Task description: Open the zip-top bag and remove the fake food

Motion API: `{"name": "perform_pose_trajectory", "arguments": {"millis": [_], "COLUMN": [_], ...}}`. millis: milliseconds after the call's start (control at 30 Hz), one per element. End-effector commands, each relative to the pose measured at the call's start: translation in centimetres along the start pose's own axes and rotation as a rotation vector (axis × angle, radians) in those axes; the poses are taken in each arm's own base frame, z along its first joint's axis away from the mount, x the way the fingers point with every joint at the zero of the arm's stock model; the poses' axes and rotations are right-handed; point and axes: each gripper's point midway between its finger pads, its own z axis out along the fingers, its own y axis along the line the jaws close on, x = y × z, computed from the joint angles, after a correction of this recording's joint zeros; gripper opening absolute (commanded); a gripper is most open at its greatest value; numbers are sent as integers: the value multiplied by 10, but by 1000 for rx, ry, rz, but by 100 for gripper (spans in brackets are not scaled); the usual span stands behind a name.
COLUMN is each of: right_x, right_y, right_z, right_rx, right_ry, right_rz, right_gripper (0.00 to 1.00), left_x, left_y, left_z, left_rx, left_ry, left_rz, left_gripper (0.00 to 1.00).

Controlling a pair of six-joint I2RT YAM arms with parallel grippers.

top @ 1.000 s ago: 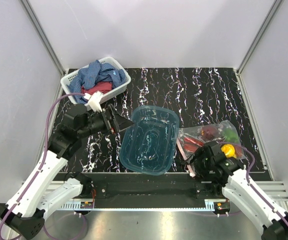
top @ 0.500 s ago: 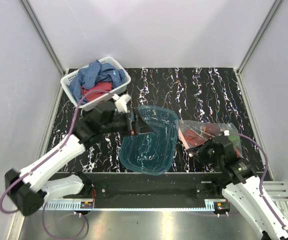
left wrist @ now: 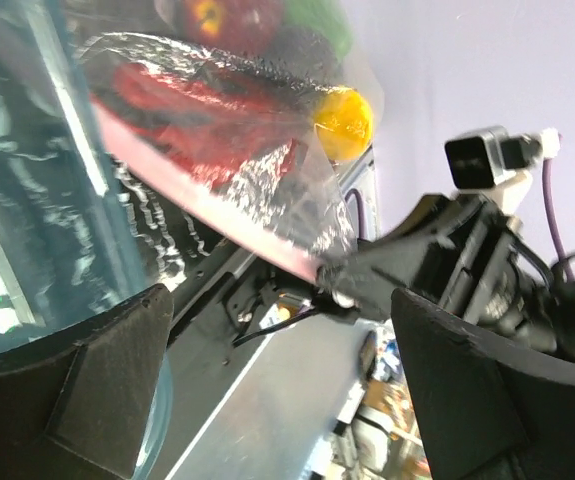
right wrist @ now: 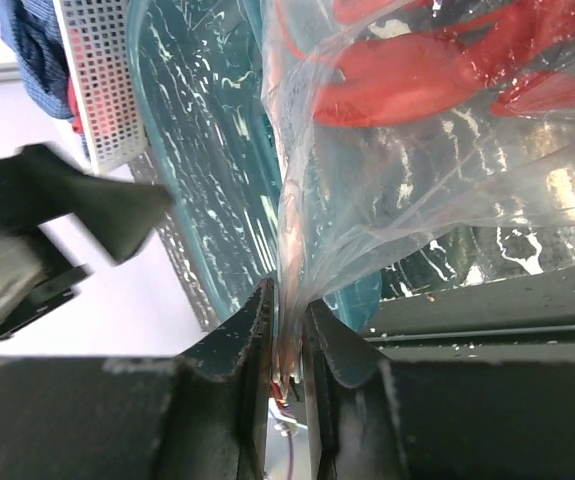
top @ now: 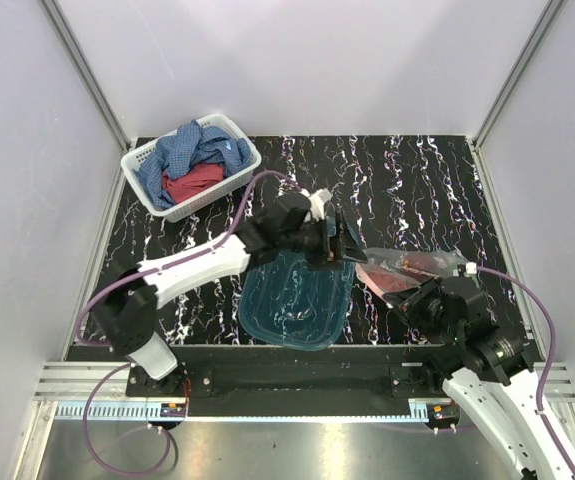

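The zip-top bag (top: 412,268) lies right of the teal tub, its pinkish-red zip strip (left wrist: 207,205) facing the tub. Inside it I see the red lobster (right wrist: 417,70), a yellow fruit (left wrist: 344,122), a dark red fruit (left wrist: 229,14) and a bit of green pepper (left wrist: 319,20). My right gripper (top: 410,296) is shut on the near end of the zip edge (right wrist: 287,330) and holds it lifted. My left gripper (top: 345,240) reaches over the tub, open and empty (left wrist: 279,335), close to the bag's mouth without touching it.
The teal translucent tub (top: 297,290) sits at the table's centre, under the left arm. A white basket (top: 189,165) with blue and red cloths stands at the back left. The table's front edge and metal rail (top: 297,355) lie just beyond the right gripper.
My left arm has swung right across the tub, from beside the basket to the bag's mouth. My right gripper has risen, lifting the bag's edge.
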Motion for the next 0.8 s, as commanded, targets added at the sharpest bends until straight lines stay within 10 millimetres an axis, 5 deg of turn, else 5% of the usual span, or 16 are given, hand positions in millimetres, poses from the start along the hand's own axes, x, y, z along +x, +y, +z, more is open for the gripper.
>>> {"name": "perform_pose_trajectory", "arguments": {"millis": [0,267,467,767], "right_x": [-15,-21,-20,-19], "right_y": [21,25,22,20], "right_z": [-15,-21,-24,-27], "right_rx": [-71,-106,-127,-150], "right_ry": [-73,-111,-117,-116], "right_rz": [67,120,132,143], "right_gripper": [22,22,22,22], "left_x": [-5,25,41,32], "left_y": [-39,-13,0,-7], "left_z": [21,42,66,86], "left_rx": [121,30,-2,25], "left_ry": [17,97,187,168], "left_rz": [-41,-251,-394,-486], "left_gripper": [90,86,68,62]}}
